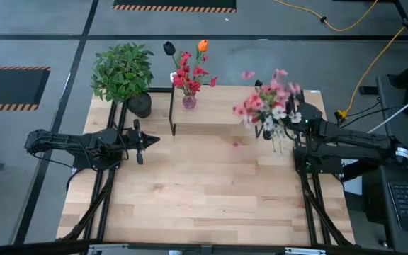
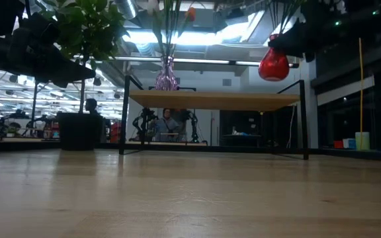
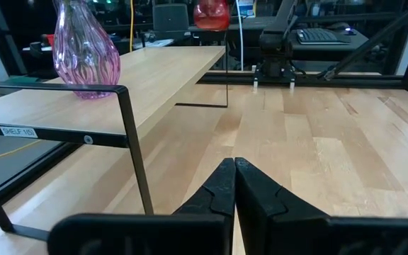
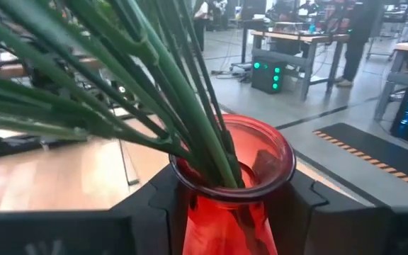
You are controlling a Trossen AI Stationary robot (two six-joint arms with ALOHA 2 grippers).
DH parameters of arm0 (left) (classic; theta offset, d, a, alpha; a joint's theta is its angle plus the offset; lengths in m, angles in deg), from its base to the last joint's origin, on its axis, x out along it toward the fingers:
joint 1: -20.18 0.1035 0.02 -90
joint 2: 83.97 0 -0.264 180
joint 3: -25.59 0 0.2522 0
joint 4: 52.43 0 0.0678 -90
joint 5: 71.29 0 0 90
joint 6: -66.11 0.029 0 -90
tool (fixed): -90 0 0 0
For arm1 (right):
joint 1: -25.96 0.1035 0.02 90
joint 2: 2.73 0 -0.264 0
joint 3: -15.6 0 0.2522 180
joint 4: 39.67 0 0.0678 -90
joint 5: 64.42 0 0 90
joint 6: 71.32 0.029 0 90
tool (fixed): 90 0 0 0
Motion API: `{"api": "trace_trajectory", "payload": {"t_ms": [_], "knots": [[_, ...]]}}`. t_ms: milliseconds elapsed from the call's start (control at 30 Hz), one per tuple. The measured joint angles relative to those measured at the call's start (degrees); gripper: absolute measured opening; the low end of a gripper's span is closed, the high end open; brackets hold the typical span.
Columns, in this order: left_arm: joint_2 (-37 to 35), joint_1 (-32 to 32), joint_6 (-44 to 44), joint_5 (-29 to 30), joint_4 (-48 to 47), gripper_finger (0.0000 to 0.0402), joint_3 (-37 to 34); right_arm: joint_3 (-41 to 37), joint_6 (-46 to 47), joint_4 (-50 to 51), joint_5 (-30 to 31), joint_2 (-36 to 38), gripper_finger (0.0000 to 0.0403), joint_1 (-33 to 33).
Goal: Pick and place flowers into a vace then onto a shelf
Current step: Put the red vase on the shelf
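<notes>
The right gripper (image 4: 222,212) is clamped around a red vase (image 4: 234,185), a detail only its wrist view makes plain; green stems of the flowers (image 1: 271,103) stand in the vase's mouth. The low view shows the red vase hanging in the air above the right end of the shelf (image 2: 213,100). A purple vase (image 3: 85,51) stands on the shelf's left end. The left gripper (image 3: 234,185), fingers pressed together, hovers left of the shelf.
</notes>
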Motion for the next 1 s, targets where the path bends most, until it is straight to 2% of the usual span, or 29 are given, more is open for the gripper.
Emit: {"api": "trace_trajectory", "payload": {"t_ms": [200,400,500,700,1000], "knots": [[0.01,-0.01,-0.04,0.04,0.00,0.0005,0.00,0.54,1.05,-1.96,-4.27,-1.89,0.0139,-5.81],[0.00,0.00,-0.04,0.59,0.01,0.0002,0.00,7.86,-1.65,-0.63,-9.34,-9.00,0.0139,-8.68],[0.00,-0.01,0.02,1.00,0.04,0.0004,0.00,10.07,-1.73,-0.69,-9.36,-13.08,0.0139,-10.27],[0.00,-0.01,0.05,0.96,0.04,0.0004,0.00,9.57,-1.16,-5.18,-9.52,-20.70,0.0139,-12.21],[0.02,-0.02,0.17,0.94,0.04,0.0005,0.00,9.57,1.86,-7.74,-8.19,-24.35,0.0139,-14.07]]}}
